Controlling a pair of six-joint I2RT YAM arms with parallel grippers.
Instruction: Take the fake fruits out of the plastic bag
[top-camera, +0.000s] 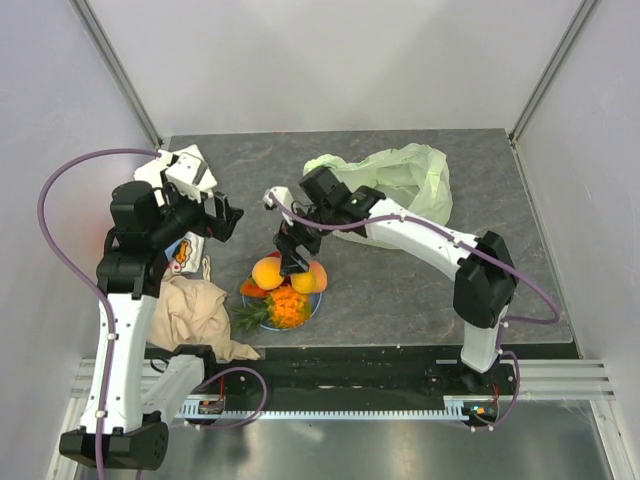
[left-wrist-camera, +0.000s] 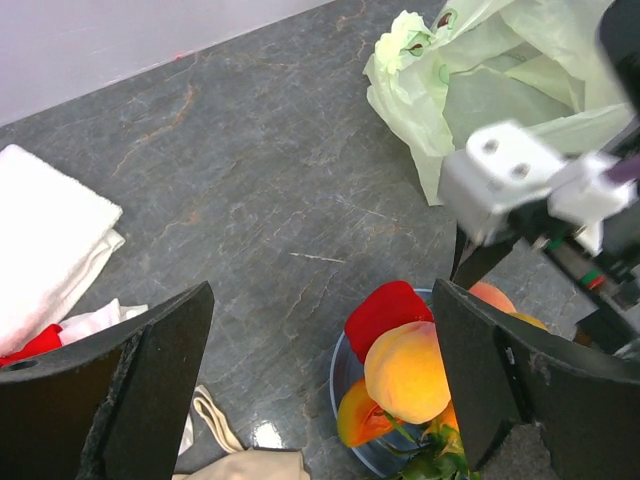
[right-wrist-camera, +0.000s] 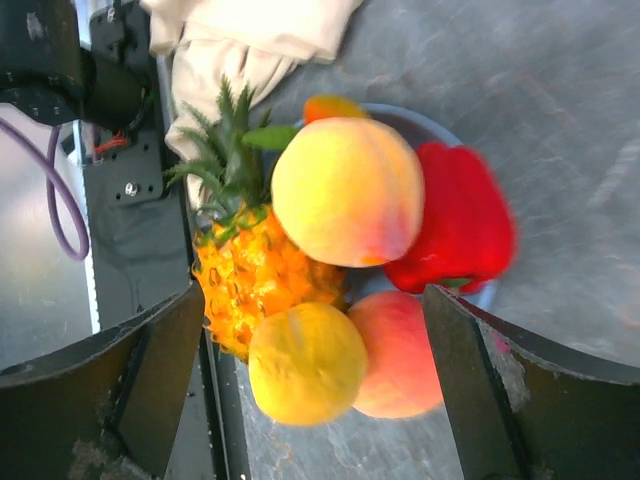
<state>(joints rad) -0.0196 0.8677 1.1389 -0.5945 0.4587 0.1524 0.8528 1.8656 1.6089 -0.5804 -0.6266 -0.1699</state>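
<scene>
Hovering over fruits piled on the plate, right gripper jaws spread, empty; left gripper jaws spread too. Bag, far right, looks slack, probably emptied; inside unclear.

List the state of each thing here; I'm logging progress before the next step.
plastic bag: crumpled on the table, mouth open, no fruit visible inside.
fake fruits: piled on the blue plate, outside the bag.
left gripper: open, empty.
right gripper: open over the fruit pile, gripping nothing.
beige cloth: crumpled.
white cloth: folded.
</scene>
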